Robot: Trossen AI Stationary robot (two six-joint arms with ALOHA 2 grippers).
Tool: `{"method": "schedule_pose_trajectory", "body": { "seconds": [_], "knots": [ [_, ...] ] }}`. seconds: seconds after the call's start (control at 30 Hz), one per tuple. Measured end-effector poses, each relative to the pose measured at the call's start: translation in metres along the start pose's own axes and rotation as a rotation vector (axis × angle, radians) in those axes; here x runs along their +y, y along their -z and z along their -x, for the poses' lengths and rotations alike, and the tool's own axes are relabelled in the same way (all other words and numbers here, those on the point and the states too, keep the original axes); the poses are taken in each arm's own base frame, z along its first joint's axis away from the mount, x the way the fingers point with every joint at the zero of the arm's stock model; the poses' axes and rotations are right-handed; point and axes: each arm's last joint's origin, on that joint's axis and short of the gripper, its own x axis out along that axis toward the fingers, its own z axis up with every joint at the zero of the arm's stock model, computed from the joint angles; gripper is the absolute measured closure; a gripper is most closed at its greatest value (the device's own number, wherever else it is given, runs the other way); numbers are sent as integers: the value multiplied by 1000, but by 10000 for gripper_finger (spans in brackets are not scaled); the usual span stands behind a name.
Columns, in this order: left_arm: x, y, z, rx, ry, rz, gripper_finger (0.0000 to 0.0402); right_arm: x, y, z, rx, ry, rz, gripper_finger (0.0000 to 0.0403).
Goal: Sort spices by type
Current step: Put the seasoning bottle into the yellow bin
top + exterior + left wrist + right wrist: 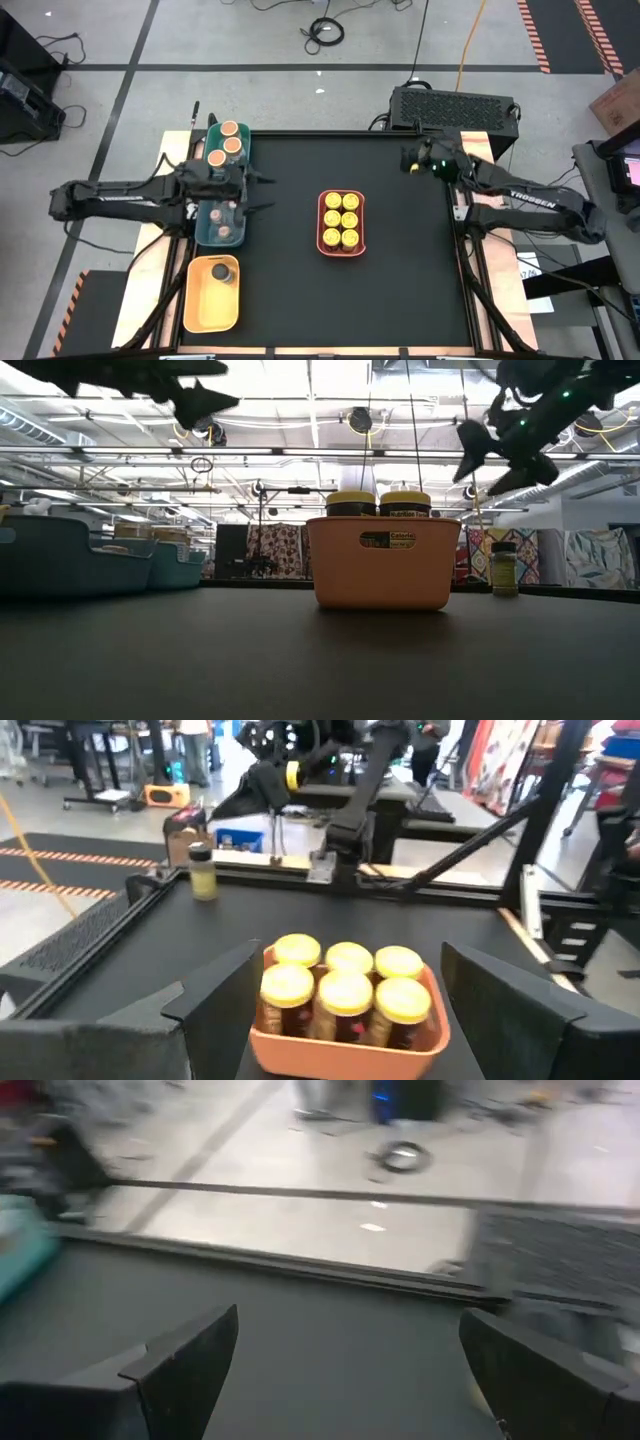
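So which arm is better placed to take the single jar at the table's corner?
Right. Its open right gripper hangs close above that jar, while the left gripper is across the table, over the trays.

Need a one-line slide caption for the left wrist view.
Open left tool faces a coral tray of six yellow-lidded jars; one lone jar stands beyond.
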Motion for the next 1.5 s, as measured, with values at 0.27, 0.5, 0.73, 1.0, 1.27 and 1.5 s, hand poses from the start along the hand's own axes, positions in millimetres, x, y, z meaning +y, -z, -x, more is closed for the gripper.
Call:
{"method": "schedule_pose_trajectory", "body": {
  "seconds": [0.27,0.5,0.73,1.0,1.27,1.5],
  "knots": [
    [26,-3,-25,-108,0,-24,96,-19,-26,-27,133,298,1,28],
    [34,21,-45,-38,-7,-24,96,-23,-36,-66,279,463,34,28],
    [41,22,-45,-39,-56,-47,96,-38,-33,-99,415,584,25,28],
    [39,23,-45,-38,-14,-71,96,-50,-29,-112,491,582,27,28],
    [39,22,-45,-44,-11,-74,96,-53,-29,-113,495,579,-12,28],
    [39,21,-45,-49,-11,-75,96,-53,-29,-113,491,584,-40,60]
  ]
}}
